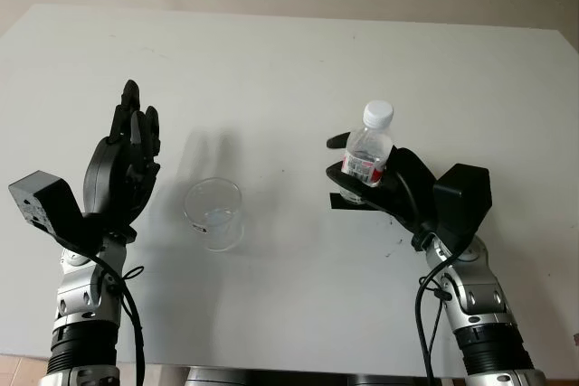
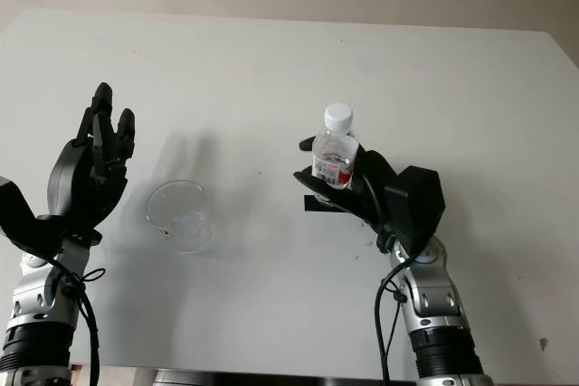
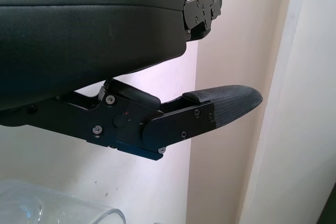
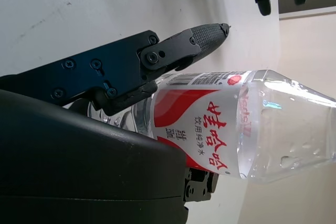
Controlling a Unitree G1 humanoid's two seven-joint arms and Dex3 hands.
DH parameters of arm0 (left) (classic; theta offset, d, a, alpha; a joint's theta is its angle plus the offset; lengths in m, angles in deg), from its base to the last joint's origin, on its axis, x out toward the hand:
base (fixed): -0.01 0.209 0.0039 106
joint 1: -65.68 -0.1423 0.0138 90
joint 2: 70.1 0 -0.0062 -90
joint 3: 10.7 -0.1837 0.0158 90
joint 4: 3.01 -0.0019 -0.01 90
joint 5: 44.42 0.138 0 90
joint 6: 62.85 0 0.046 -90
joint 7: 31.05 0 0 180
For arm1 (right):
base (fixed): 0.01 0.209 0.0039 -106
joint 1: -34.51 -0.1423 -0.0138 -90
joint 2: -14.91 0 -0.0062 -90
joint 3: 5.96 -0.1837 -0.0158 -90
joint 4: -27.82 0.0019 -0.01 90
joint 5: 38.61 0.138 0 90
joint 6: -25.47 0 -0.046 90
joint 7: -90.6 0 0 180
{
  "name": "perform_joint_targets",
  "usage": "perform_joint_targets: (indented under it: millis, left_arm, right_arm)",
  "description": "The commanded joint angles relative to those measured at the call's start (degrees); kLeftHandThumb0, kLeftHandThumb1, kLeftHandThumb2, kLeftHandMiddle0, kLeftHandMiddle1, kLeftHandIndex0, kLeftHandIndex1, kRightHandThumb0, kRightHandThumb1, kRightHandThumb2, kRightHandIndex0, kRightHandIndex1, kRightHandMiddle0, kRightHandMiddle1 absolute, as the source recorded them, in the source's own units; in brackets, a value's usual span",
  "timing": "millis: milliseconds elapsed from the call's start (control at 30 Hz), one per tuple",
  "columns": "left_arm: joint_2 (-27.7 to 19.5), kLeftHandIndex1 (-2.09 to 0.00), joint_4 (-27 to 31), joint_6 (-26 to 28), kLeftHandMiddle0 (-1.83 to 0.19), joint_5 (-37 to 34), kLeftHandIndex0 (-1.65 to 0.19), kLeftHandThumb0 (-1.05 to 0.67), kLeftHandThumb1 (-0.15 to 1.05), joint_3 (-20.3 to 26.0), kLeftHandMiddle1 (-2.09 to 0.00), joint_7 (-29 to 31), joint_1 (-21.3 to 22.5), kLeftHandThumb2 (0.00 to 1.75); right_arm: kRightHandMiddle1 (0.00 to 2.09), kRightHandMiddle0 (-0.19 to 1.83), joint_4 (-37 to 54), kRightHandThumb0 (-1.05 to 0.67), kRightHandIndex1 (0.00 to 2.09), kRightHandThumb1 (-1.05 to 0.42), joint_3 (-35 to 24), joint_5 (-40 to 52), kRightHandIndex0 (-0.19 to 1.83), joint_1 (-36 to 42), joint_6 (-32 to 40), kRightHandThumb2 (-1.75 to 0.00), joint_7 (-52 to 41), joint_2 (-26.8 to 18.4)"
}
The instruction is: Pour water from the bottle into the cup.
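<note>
The right robot hand (image 1: 375, 183) gripped the capped bottle (image 1: 369, 155) upright; the cup (image 1: 215, 213) stood just beside the open left robot hand (image 1: 125, 164).

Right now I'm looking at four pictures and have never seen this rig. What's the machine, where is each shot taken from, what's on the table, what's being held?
It is a humanoid robot with two arms, each ending in a black multi-fingered hand. The two wide pictures come from a stereo camera on its head, looking down at a white table; they show the same scene from slightly different spots. The two close-ups come from cameras on the wrists, so each shows mostly that arm's own hand.

On the table stands an empty clear cup. The right hand grips a small water bottle with a white cap and a red label, upright, to the right of the cup. The right wrist view shows the same bottle up close. The left hand is open and raised just left of the cup, holding nothing.
</note>
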Motion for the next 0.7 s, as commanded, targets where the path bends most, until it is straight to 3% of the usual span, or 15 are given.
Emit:
perform_joint_targets:
  millis: [0, 67, 300, 667]
  left_arm:
    - [-0.7, 0.00, -0.4, -0.9, 0.19, -0.1, 0.19, -0.76, 1.05, 0.4, 0.00, 0.5, 1.0, 0.67]
    - [-0.8, 0.00, -0.8, -1.2, 0.19, -0.5, 0.19, -0.76, 1.05, 0.5, 0.00, 1.3, 1.2, 0.67]
    - [-0.6, 0.00, -1.3, -1.4, 0.19, -0.8, 0.19, -0.75, 1.05, 0.6, 0.00, 1.4, 1.5, 0.68]
    - [-0.4, 0.00, -2.4, -1.8, 0.19, 0.0, 0.19, -0.76, 1.05, 0.1, 0.00, 0.7, 2.2, 0.68]
  right_arm:
    - [0.47, -0.08, -1.6, -0.71, 0.28, -0.93, 0.4, -0.4, -0.04, 2.8, 1.1, -0.05, 0.3, 0.3]
    - [0.33, -0.10, -1.5, -0.73, 0.14, -0.92, 0.2, -0.3, -0.05, 3.1, 1.0, -0.05, 0.6, 0.6]
    - [0.16, -0.19, -3.9, -0.77, 0.01, -0.89, -1.4, 1.3, -0.19, 3.5, -3.1, -0.05, 0.5, 1.6]
    - [0.00, -0.19, -12.1, -0.96, 0.00, -0.91, -2.0, -5.2, -0.19, 2.1, -23.9, -0.06, 9.9, 2.9]
